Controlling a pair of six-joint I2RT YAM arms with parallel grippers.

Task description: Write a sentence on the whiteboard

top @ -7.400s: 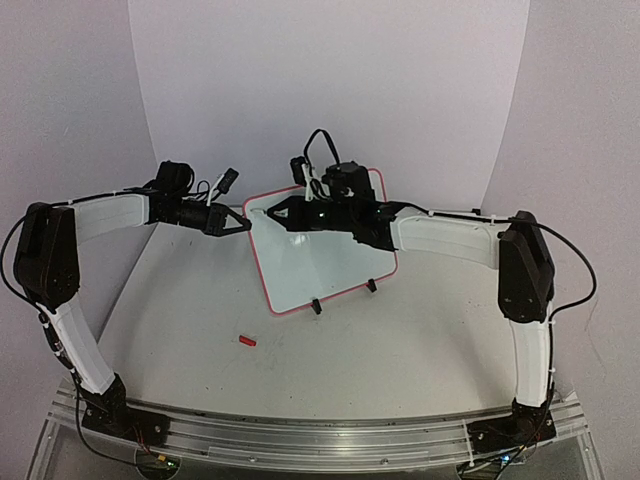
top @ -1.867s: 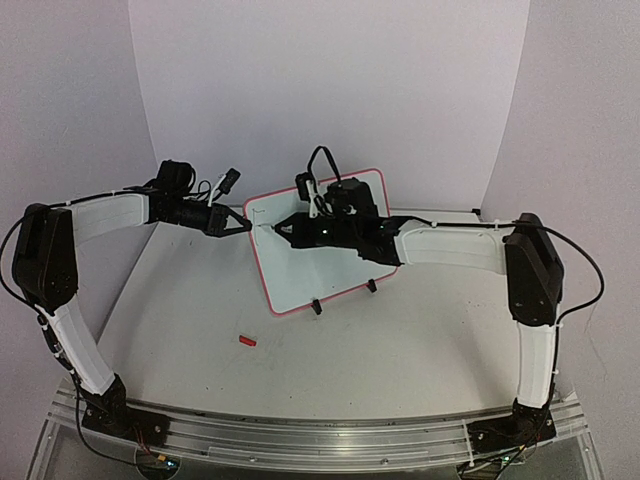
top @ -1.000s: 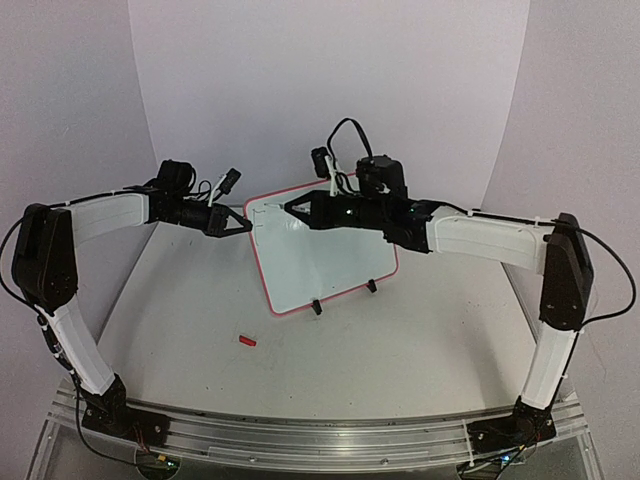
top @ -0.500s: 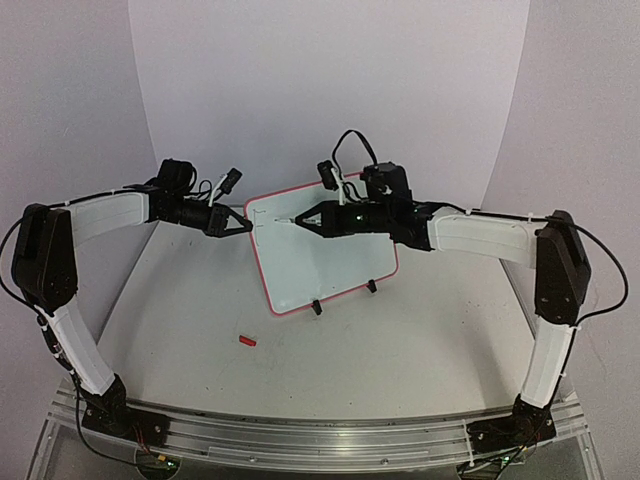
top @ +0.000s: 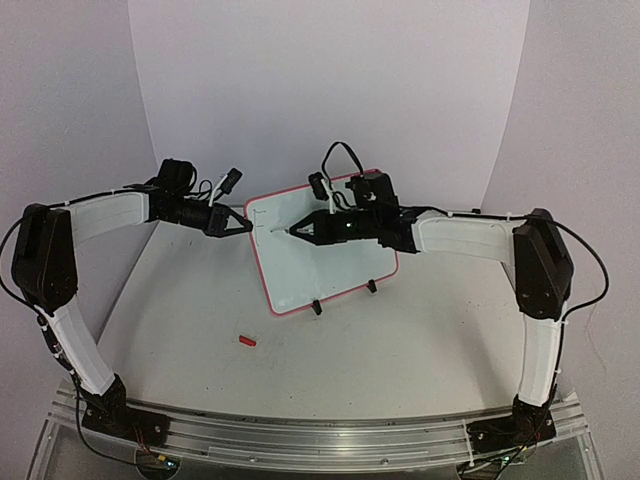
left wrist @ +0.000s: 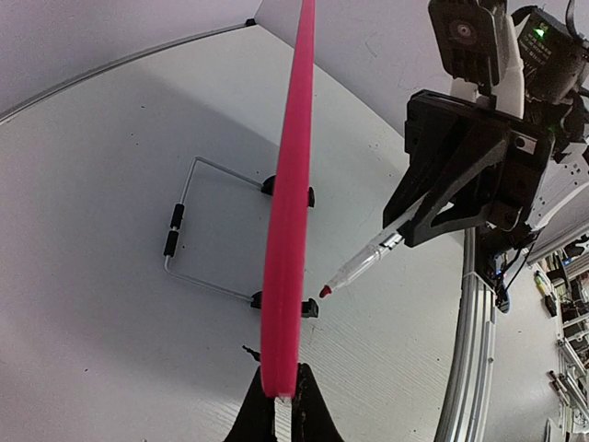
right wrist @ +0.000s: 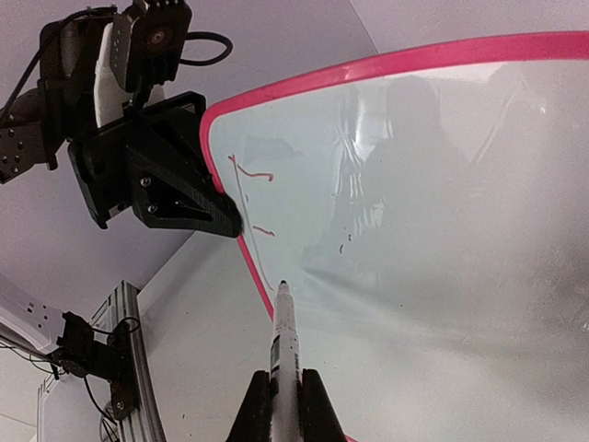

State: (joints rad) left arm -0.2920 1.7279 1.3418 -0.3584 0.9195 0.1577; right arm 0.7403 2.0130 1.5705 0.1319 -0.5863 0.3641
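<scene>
The whiteboard (top: 330,262) stands tilted on two black clip feet, its rim red-pink. My left gripper (top: 245,226) is shut on its left rim, seen edge-on in the left wrist view (left wrist: 290,184). My right gripper (top: 303,230) is shut on a thin white marker (right wrist: 284,327). The marker's tip points at the board's upper left area near the rim, and the left wrist view shows a small gap between the marker (left wrist: 363,262) and the board. The sentence does not show as words. Only a thin line and a few short red strokes (right wrist: 253,172) mark the whiteboard's (right wrist: 442,212) corner.
A small red marker cap (top: 246,341) lies on the table in front of the board, left of centre. A wire stand (left wrist: 182,230) props the board from behind. Both arms reach in over the far half of the table.
My right gripper with the marker has come down from the board's top left corner to slightly lower on the left side. The left gripper and the board have not moved.
</scene>
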